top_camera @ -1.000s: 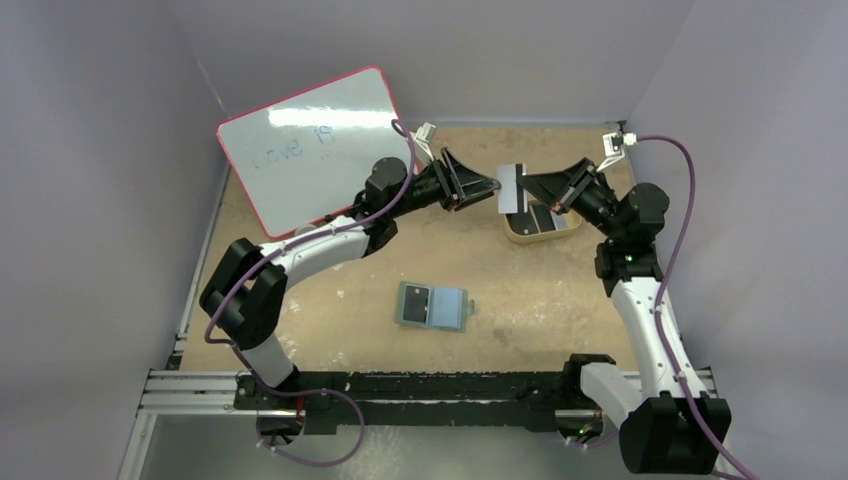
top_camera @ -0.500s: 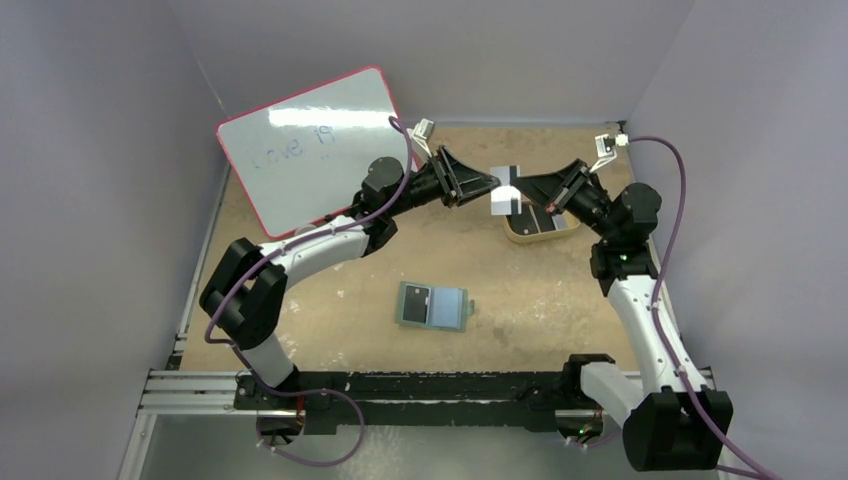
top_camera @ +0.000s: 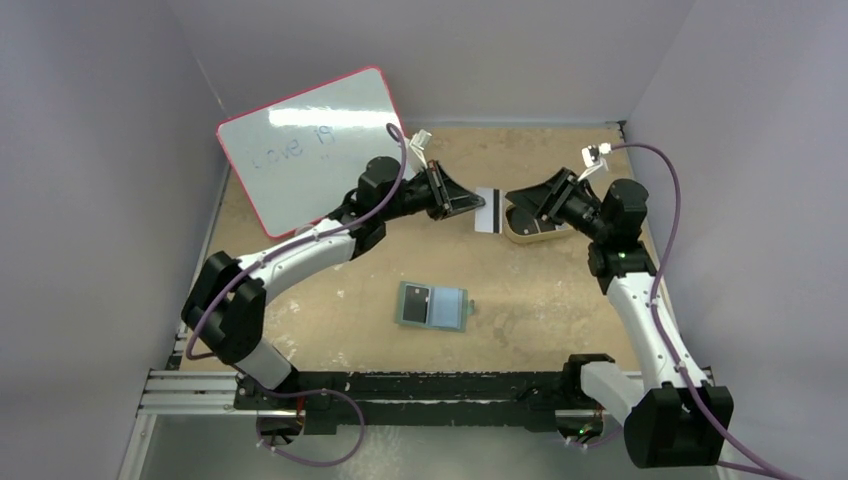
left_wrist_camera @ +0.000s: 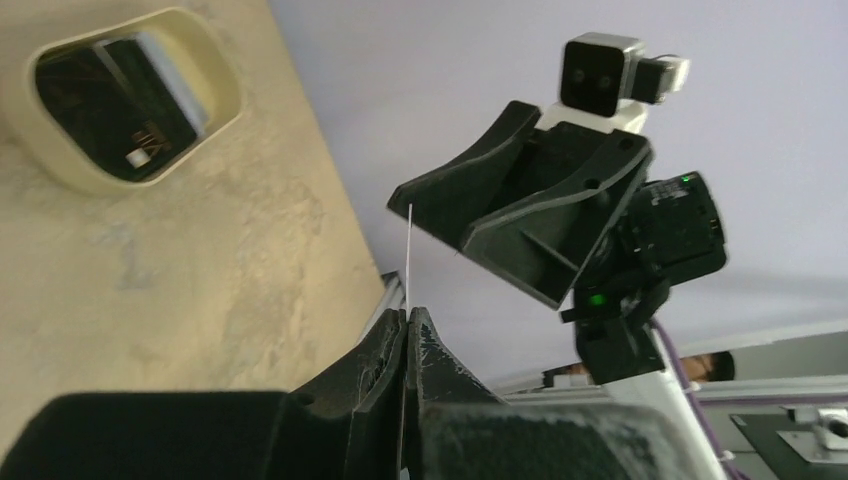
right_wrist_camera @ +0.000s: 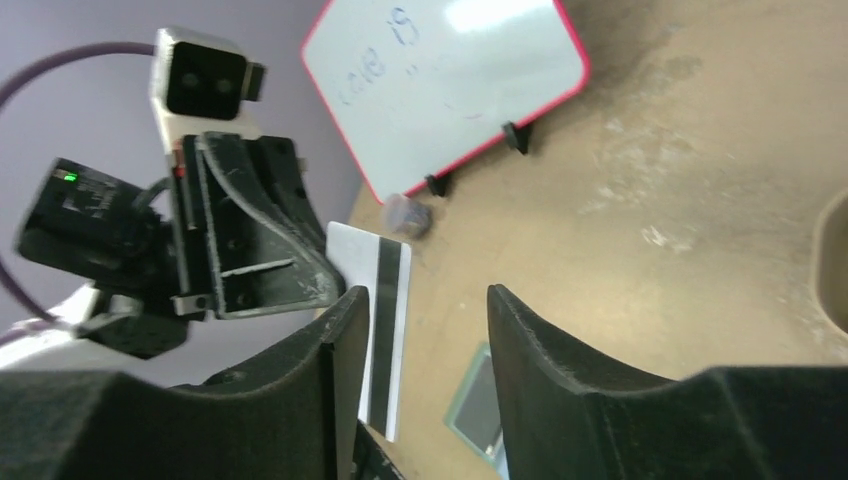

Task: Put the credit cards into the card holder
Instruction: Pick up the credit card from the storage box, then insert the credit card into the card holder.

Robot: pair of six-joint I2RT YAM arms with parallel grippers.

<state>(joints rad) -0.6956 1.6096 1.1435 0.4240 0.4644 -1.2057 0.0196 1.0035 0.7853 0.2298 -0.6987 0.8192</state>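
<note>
The left gripper (top_camera: 478, 207) was clenched on a thin white plastic credit card with a black magnetic stripe (top_camera: 488, 211), held flat in the air above the sandy-brown tabletop (top_camera: 560, 300). The left wrist view showed the card edge-on between the pressed fingers. The right gripper (top_camera: 512, 200) was at the card's 3 o'clock, just beside it but apart from it, with its fingers spread and nothing between them. The small grey-green folding card holder (top_camera: 432, 306) lay open and flat on the table, well apart at the card's 6 o'clock. A tan rounded tray (top_camera: 535, 241) under the right gripper held dark cards (top_camera: 545, 222). A red-framed whiteboard (top_camera: 310, 150) leaned at 10 o'clock.
</note>
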